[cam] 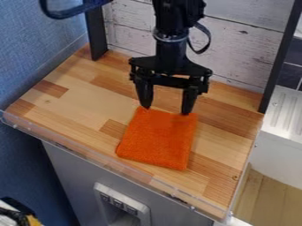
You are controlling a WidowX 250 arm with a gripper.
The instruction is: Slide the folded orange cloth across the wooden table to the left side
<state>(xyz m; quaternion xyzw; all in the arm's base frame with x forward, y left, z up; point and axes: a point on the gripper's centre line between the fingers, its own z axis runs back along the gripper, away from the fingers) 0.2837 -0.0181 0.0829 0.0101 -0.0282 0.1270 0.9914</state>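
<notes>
orange cloth [158,139], flat | gripper [166,110] at far edge, jaws spread | done: laid out, we judge | left: any handling

- Blue textured wall [35,48], left side
- Whitewashed plank panel [247,50] at back, between black upright [96,37] on left and black upright [279,62] on right
- Butcher-block wood counter [70,103], mixed light/darker strips, clear plastic edging [100,161] along front
- Gray base [68,170] below, pale switch panel [141,207]
- Right: white ridged unit [284,112], dark tiles [290,76] above, pale wood surface [268,194] lower down
- Soft, fairly even light
</notes>
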